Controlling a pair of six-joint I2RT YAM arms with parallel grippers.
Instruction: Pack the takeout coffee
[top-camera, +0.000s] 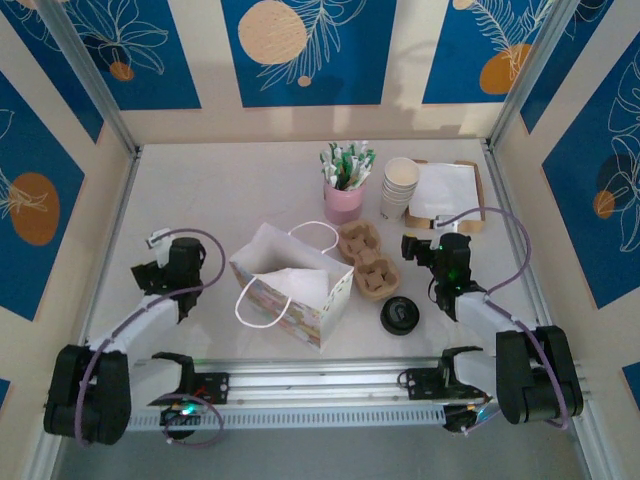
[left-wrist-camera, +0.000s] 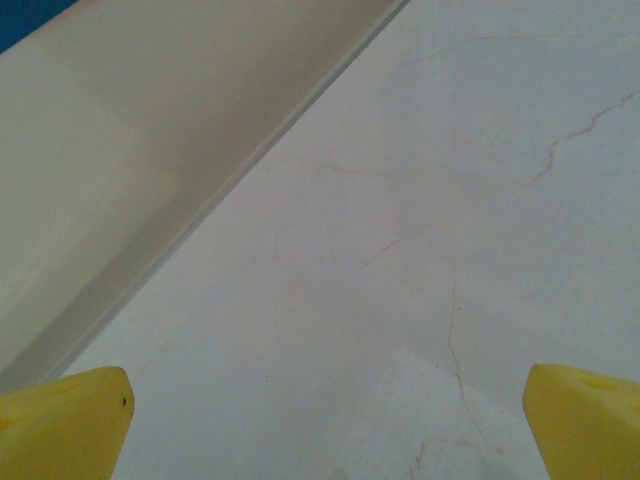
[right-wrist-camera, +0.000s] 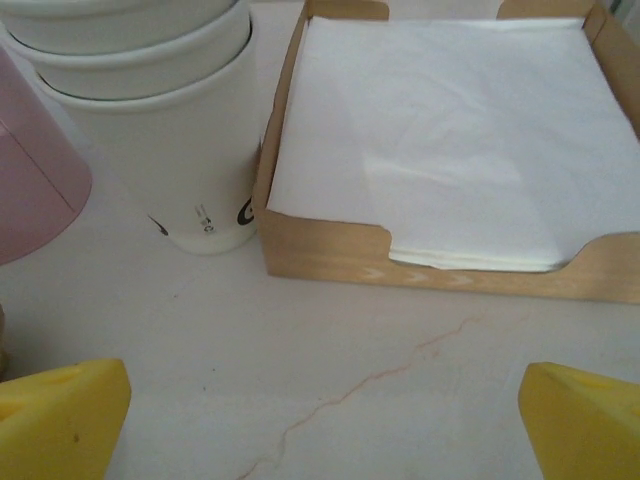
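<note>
Two grippers, left (top-camera: 157, 240) and right (top-camera: 412, 246), both hang wide open and empty over the table (top-camera: 220, 190). The paper bag (top-camera: 292, 285) gapes at centre with the cup tray (top-camera: 366, 260) just beside it. The takeout coffee (top-camera: 400, 315) stands near your right arm, so I'd close on its wall below the lid, keeping it upright.

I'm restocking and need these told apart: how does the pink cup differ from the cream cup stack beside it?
The pink cup is pink; the cup stack is cream. The pink cup is a single cup; the cup stack is several nested ones. The pink cup holds green-and-white sticks; the cup stack's top cup looks empty. Both stand upright, side by side.
</note>
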